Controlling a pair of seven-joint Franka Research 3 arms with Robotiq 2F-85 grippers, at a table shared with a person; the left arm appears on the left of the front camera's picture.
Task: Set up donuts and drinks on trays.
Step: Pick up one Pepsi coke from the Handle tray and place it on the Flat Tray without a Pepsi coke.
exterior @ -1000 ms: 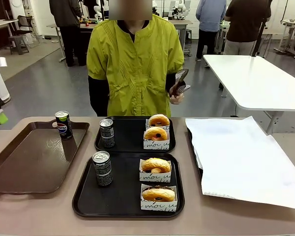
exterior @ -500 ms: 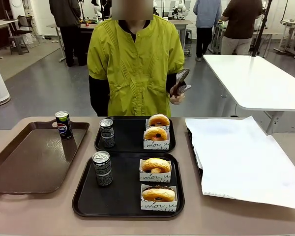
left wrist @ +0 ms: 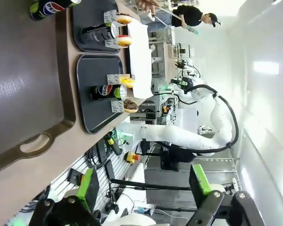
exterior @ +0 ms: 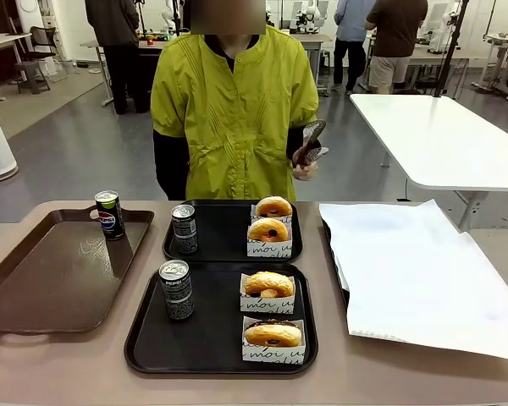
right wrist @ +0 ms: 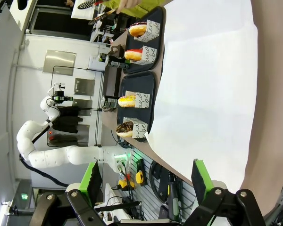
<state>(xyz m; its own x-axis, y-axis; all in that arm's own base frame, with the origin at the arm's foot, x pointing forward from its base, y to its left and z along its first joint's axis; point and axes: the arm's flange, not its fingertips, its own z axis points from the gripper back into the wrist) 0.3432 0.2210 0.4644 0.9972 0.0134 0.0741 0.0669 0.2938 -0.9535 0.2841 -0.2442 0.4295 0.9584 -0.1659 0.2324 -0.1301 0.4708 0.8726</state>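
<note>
Two black trays lie mid-table. The near tray (exterior: 212,347) holds a dark can (exterior: 176,289) and two boxed donuts (exterior: 268,286), one behind the other. The far tray (exterior: 224,245) carries another can (exterior: 184,228) and two more boxed donuts (exterior: 268,230). A Pepsi can (exterior: 109,214) stands on the brown tray (exterior: 42,279). My left gripper (left wrist: 144,184) hangs open off the table's left end, nothing between its green pads. My right gripper (right wrist: 146,178) is open too, clear of the white paper sheet (right wrist: 203,84), well away from the donuts (right wrist: 127,101).
A person in a yellow-green jacket stands at the far side holding tongs (exterior: 311,142). The white paper sheet (exterior: 415,271) covers the table's right part. A white table (exterior: 440,135) stands behind on the right. Other people move about in the background.
A part of my left arm at the picture's left edge has drawn out of the front view. Trays, cans and donuts have not moved.
</note>
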